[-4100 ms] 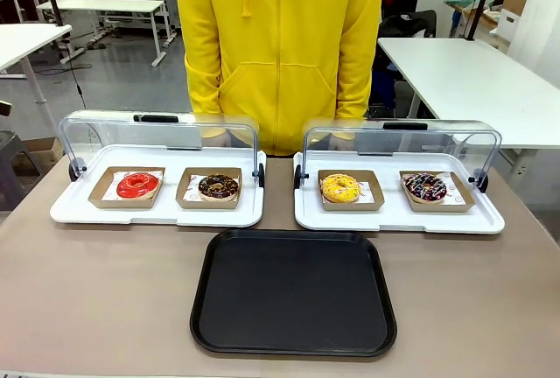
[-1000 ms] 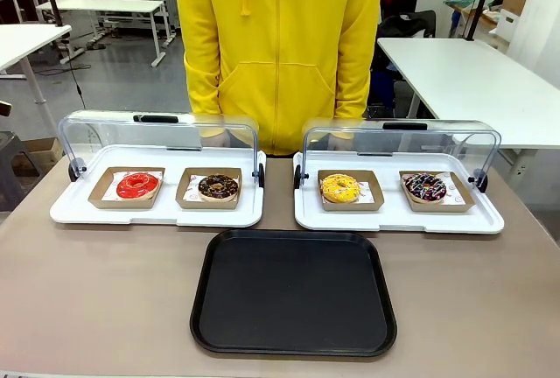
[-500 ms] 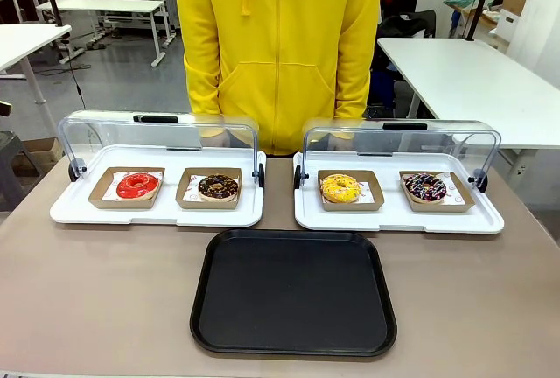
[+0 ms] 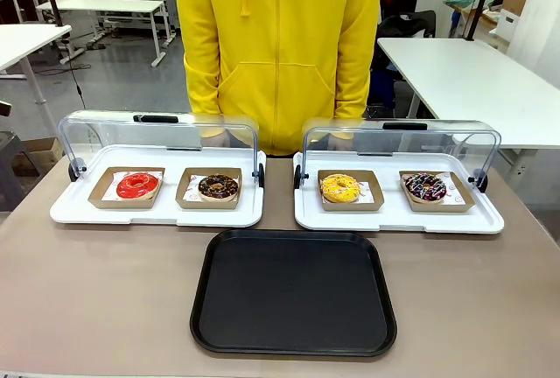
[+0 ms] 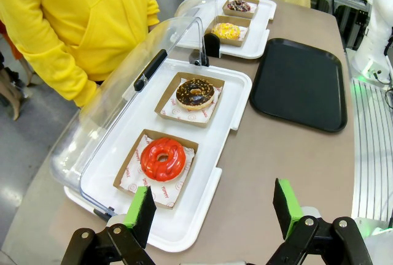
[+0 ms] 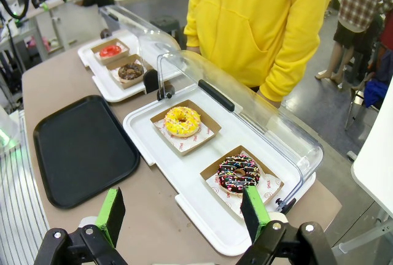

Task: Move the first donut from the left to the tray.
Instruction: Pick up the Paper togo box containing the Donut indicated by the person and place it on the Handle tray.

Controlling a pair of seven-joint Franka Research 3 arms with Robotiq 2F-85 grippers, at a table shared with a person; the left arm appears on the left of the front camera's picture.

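Note:
The red-glazed donut (image 4: pixel 137 185) sits in its small brown cardboard tray at the left end of the left white tray (image 4: pixel 79 212); I also see the red donut (image 5: pixel 163 159) just ahead of my left gripper (image 5: pixel 213 207), which hangs open above the table's near edge. The large black tray (image 4: pixel 293 292) lies empty at the front centre, and the black tray (image 5: pixel 301 84) shows to the right in the left wrist view. My right gripper (image 6: pixel 182 214) is open above the table's near edge, short of the right white tray (image 6: pixel 202 216), with nothing between its fingers.
A chocolate donut (image 4: pixel 218 186) shares the left white tray. The right white tray (image 4: pixel 398 219) holds a yellow donut (image 4: pixel 339 187) and a sprinkled chocolate donut (image 4: pixel 424 187). Both clear domed lids (image 4: pixel 157 133) stand raised at the back. A person in a yellow hoodie (image 4: pixel 280 45) stands at the far side.

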